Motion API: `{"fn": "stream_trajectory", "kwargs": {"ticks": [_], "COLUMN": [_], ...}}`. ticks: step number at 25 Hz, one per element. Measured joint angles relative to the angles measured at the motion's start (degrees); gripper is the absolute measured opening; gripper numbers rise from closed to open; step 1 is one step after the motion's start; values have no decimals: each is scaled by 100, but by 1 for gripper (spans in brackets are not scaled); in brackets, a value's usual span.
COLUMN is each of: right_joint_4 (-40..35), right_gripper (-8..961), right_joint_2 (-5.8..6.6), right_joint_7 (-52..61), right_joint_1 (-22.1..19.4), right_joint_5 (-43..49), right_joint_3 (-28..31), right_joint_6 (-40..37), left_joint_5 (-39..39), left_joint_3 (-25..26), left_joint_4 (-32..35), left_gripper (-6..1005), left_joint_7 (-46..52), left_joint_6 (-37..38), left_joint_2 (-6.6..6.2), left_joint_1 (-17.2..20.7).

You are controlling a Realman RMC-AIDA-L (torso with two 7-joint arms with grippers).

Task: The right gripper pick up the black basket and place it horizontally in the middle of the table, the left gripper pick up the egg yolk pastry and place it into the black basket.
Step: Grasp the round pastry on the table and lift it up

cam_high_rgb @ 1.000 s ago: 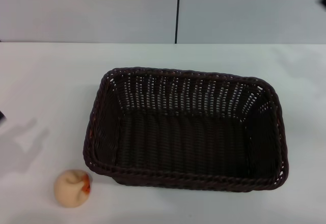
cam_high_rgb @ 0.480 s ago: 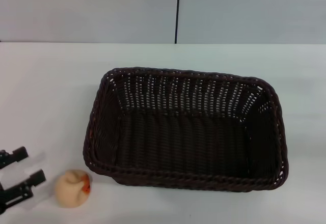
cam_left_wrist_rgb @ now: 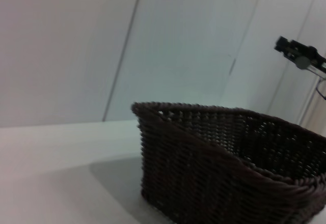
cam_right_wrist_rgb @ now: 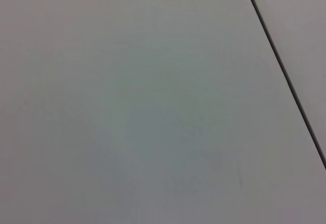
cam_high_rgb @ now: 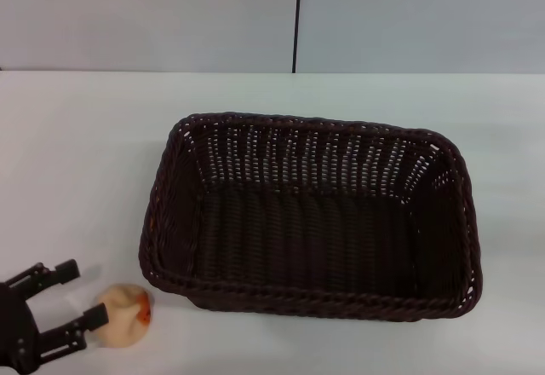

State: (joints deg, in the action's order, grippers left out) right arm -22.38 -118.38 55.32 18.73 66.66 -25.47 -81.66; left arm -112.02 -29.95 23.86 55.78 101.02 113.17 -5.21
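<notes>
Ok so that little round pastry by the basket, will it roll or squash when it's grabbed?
The pastry looks ball-shaped, so a nudge would probably roll it across the table. Its soft, doughy look suggests it may dent under a firm squeeze. The left gripper has its jaws open beside it.

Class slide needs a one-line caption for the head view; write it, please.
Open left gripper reaches the egg yolk pastry beside the empty black basket on the table.

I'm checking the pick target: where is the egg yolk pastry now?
In the head view, the egg yolk pastry sits on the table at the near left, just off the black basket, with the left gripper beside it.
</notes>
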Motion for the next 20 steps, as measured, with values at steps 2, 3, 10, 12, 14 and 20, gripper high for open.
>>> {"fn": "stream_trajectory", "kwargs": {"ticks": [2, 3, 10, 12, 14, 20], "right_joint_4": [2, 2, 6, 6, 6, 5], "right_gripper": [390, 390, 390, 390, 390, 390], "right_joint_2": [1, 2, 6, 7, 8, 9], "right_joint_7": [0, -1, -4, -4, -4, -4], "right_joint_1": [14, 20, 28, 27, 26, 24], "right_joint_5": [0, 0, 16, 19, 23, 27], "right_joint_3": [2, 2, 7, 7, 8, 7], "right_joint_6": [18, 33, 79, 89, 113, 126], "left_joint_5": [-86, -100, -429, -459, -506, -895], "left_joint_3": [4, 4, -7, -6, 0, -12], "left_joint_4": [-4, -5, -4, -4, -4, -3], "left_gripper": [829, 829, 825, 824, 823, 820], "left_joint_7": [0, 0, 0, 0, 1, -68], "left_joint_6": [-37, -47, -293, -322, -381, -352], "left_joint_2": [32, 50, 170, 181, 198, 187], "left_joint_1": [-31, -40, -164, -178, -202, -305]}}
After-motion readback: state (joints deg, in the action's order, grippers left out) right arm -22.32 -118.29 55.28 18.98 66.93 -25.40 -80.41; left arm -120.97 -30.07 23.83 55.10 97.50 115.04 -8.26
